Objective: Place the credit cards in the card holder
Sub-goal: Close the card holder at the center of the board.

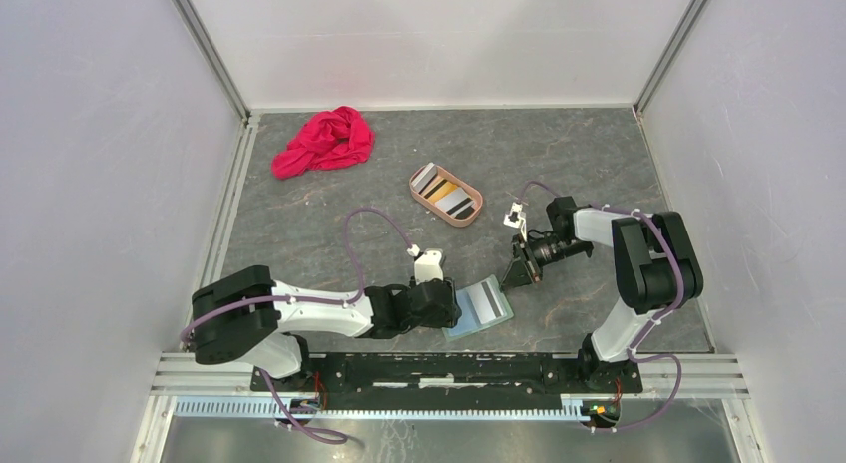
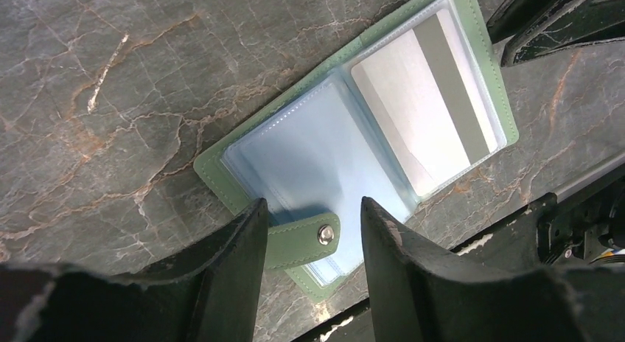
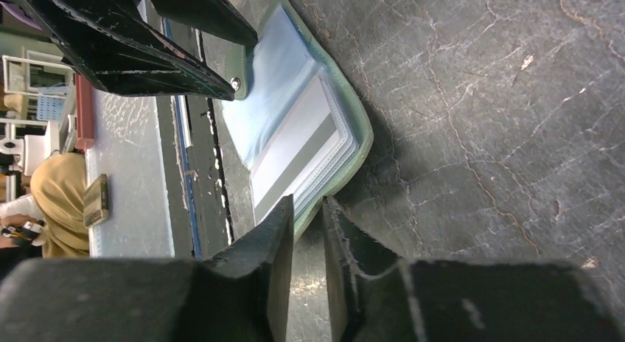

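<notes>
Card holder (image 2: pixel 324 135) first: its snap tab (image 2: pixel 298 242) lies between the spread fingers of the left tool (image 2: pixel 313 203). A gap shows beside the tab, so that tool is released and grasps nothing. The right tool (image 3: pixel 307 206) has its jaws drawn close together, with a narrow slit between them. The holder's green edge runs into that slit, and I cannot tell whether the edge is pinched or merely beside the fingers.

Between the two tools the card holder lies spread open on the surface (image 1: pixel 579 154), blue pockets up, near the arms' bases. One pale card with a grey stripe (image 2: pixel 427 106) already sits in the pocket on the side away from the tab. The other credit cards (image 1: pixel 444 192) lie in the oval tray (image 1: pixel 412 182), well apart from the holder toward the far wall. A red cloth (image 1: pixel 324 142) is bunched farther off on the left.

The step in hand looks like steadying the open holder from both sides. Next, one tool probably has to pin it flat while the other fetches a card from the tray. That card must meet a pocket mouth edge-on, and the thin plastic leaves could buckle.
</notes>
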